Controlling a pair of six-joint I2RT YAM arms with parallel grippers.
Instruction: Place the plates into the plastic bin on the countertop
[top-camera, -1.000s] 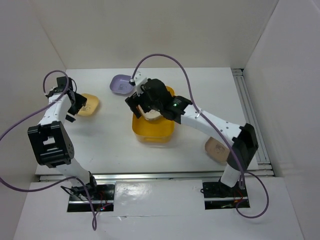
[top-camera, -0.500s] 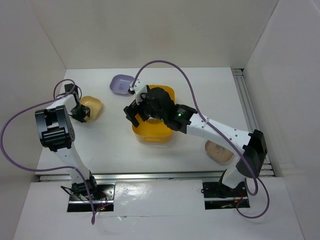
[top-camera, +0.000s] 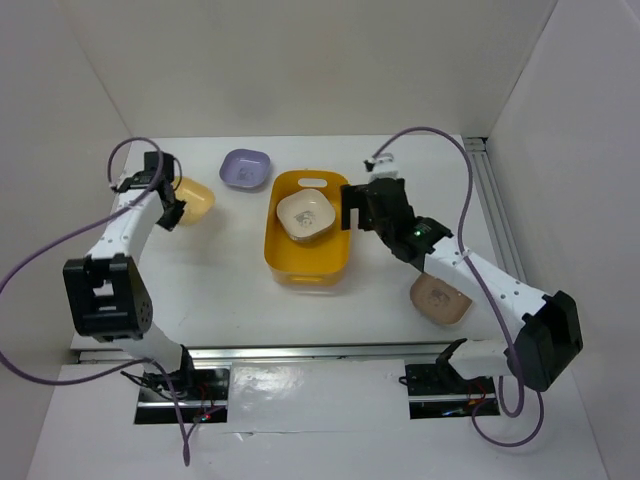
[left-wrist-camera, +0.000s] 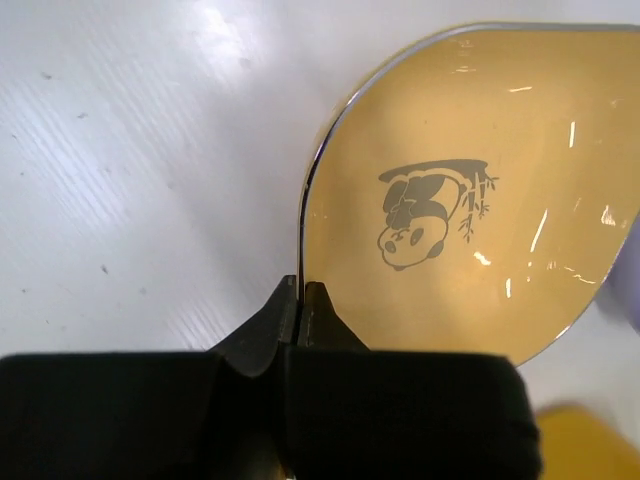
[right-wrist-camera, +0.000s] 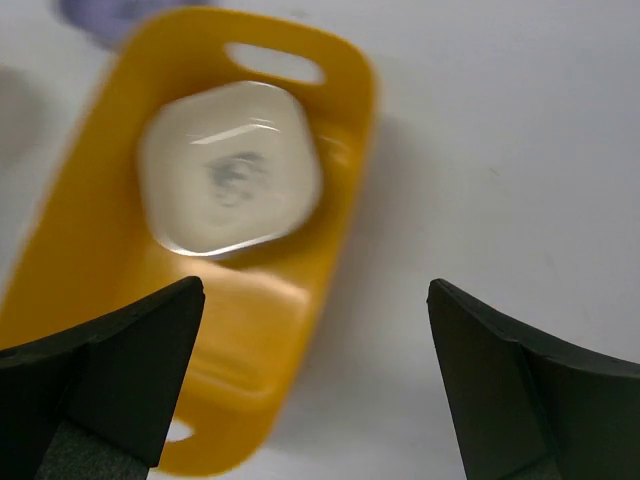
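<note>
Top external view: a cream plate (top-camera: 306, 215) lies in the far half of the yellow bin (top-camera: 276, 250). A lavender plate (top-camera: 245, 168) and a brown plate (top-camera: 440, 298) sit outside it on the table (top-camera: 200, 290).

Left wrist view: the left end effector (left-wrist-camera: 301, 297) pinches the rim of a yellow plate (left-wrist-camera: 470, 200).

Right wrist view: the right end effector (right-wrist-camera: 312, 295) is wide open near the bin.
</note>
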